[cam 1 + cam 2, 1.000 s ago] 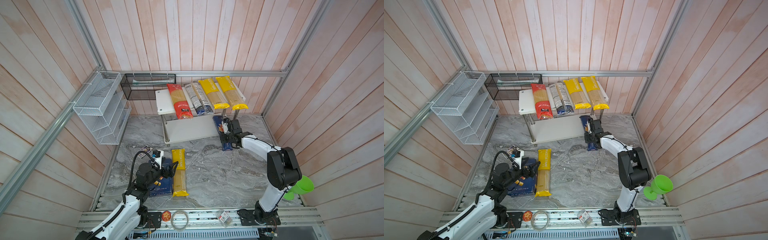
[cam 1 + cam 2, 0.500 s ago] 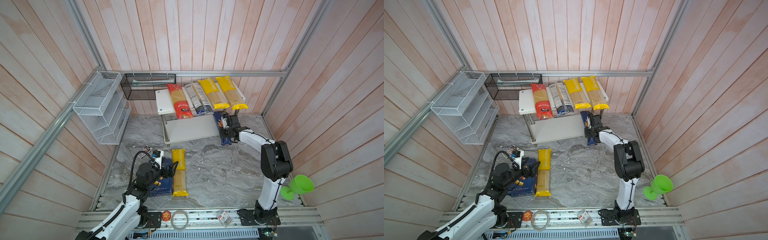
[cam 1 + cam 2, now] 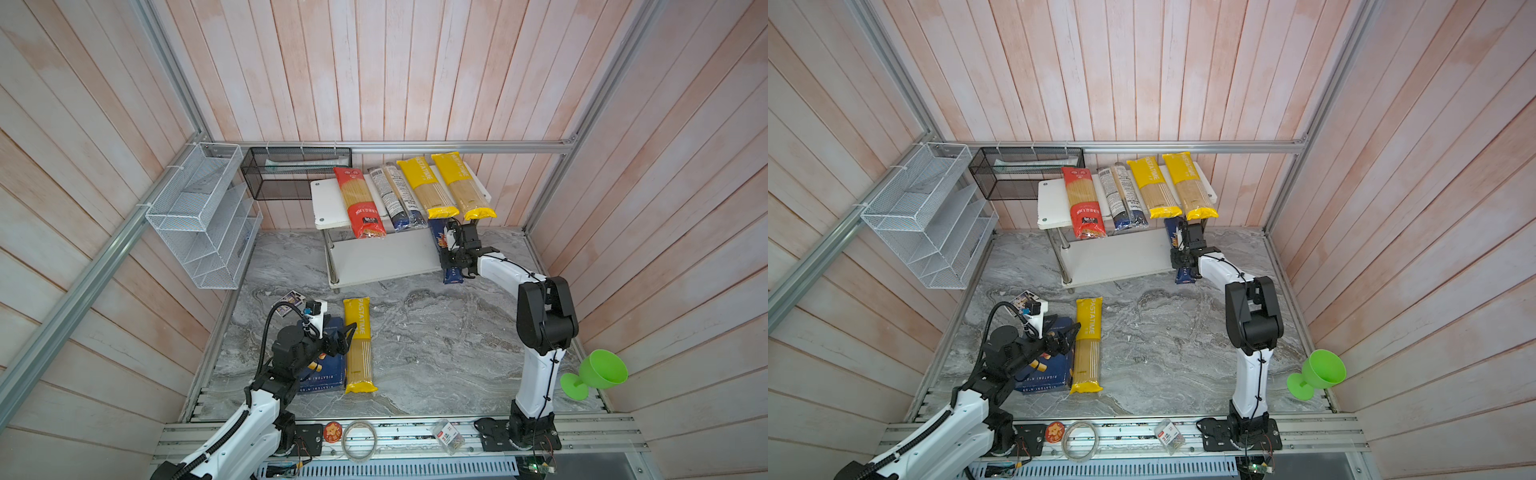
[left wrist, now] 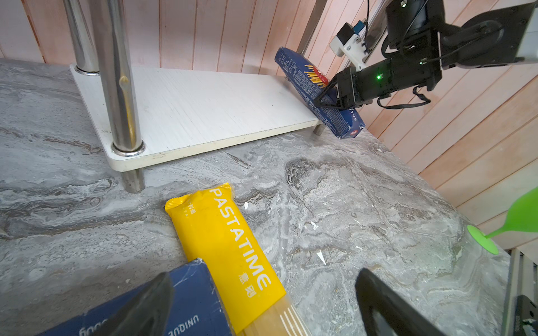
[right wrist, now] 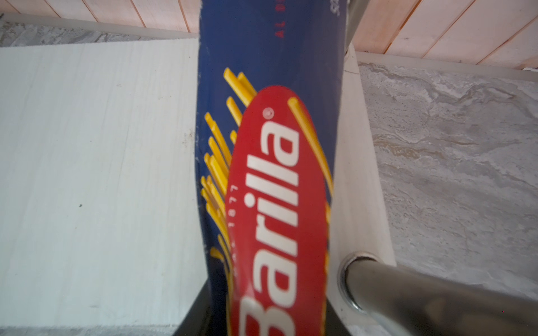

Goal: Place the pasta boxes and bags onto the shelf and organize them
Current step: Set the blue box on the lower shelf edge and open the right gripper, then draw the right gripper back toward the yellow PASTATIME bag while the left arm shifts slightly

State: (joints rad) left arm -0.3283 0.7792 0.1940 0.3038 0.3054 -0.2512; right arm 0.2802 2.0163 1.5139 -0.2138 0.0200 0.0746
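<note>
The shelf (image 3: 326, 203) stands at the back with a red bag (image 3: 359, 203), a blue and clear bag (image 3: 395, 195) and two yellow bags (image 3: 424, 187) across its top board. My right gripper (image 3: 451, 249) is shut on the narrow blue Barilla spaghetti box (image 5: 270, 145). That box (image 4: 300, 72) slants along the right end of the lower board (image 3: 382, 257), far end raised. On the table, my left gripper (image 4: 263, 280) hangs open over the edge where the rigatoni box (image 3: 328, 374) meets a third yellow bag (image 3: 359, 345).
A chrome shelf post (image 5: 378, 285) stands close beside the held box. A white wire rack (image 3: 199, 216) hangs on the left wall, with a black mesh basket (image 3: 291, 174) at the back. A green cup (image 3: 598, 374) leans at the right wall, and a tape roll (image 3: 359, 440) lies on the front rail.
My right gripper has carried the spaghetti box back and in along the lower board's right end, and the arm's elbow has swung up. The left arm has not moved.
</note>
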